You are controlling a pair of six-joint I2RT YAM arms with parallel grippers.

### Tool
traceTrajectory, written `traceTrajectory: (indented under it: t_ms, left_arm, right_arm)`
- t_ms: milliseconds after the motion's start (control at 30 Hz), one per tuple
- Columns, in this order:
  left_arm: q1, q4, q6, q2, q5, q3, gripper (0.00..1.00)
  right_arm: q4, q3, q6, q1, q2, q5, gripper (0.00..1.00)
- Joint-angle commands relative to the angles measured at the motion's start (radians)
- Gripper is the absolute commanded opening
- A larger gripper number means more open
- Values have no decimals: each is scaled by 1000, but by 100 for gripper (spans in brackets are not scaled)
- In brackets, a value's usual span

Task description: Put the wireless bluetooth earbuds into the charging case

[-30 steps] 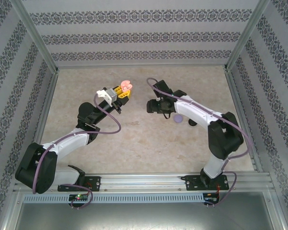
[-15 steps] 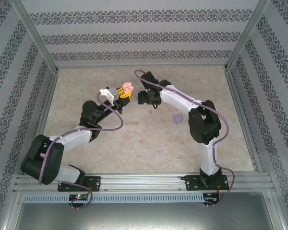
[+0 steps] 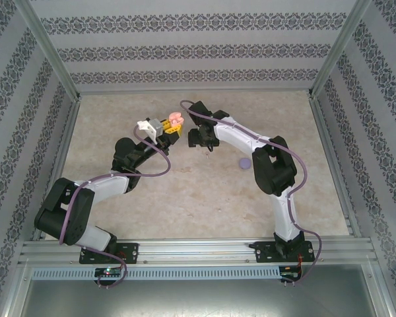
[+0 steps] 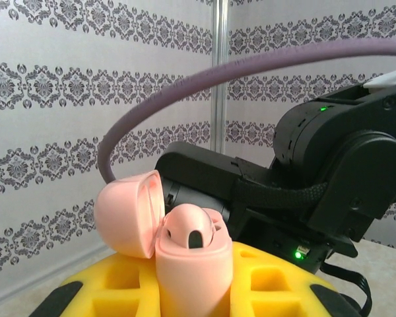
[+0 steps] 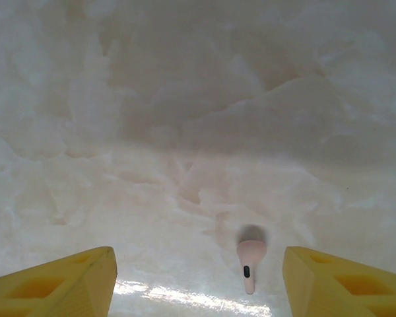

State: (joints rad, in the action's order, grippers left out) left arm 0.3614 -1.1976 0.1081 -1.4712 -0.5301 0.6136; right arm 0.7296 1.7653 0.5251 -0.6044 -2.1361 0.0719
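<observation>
Purple disc (image 3: 245, 162): it lies on the table (image 3: 185, 191), well to the right of the charging case (image 3: 175, 119) and nearer to you; leave it alone.
Loose pink earbud (image 5: 251, 259): it rests on the table under the right arm, down and to the right of the case; in the right wrist view it lies between the two yellow fingers and touches neither.
Right gripper (image 5: 198, 290): it is spread wide and holds nothing; a second ago it hung further right of the case, near the disc; it has since swung in and now hovers just right of the case.
Left gripper (image 4: 195, 297): it pinches the case by its body and holds it clear of the table; it has barely shifted, though its arm has folded back.
Case: the lid (image 4: 129, 214) is tipped open; one pink bud (image 4: 191, 231) looks seated inside; you cannot see whether the second socket is free.
Meaning: the right arm now seems lined up over the loose bud; your likely next move is to lower, pinch it, then carry it across to the case.
</observation>
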Motion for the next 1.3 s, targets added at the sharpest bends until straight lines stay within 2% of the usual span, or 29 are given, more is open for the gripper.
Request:
traceTrajectory:
  t_ms: [0, 567, 1267]
  left_arm:
    - [-16, -81, 22, -2, -7, 23, 0]
    - [-20, -108, 31, -5, -6, 7, 0]
    - [-21, -132, 41, -17, -4, -3, 0]
  right_arm:
    - [29, -7, 0, -19, -10, 37, 68]
    - [10, -110, 91, -24, 2, 104, 67]
    - [14, -138, 136, -25, 6, 140, 65]
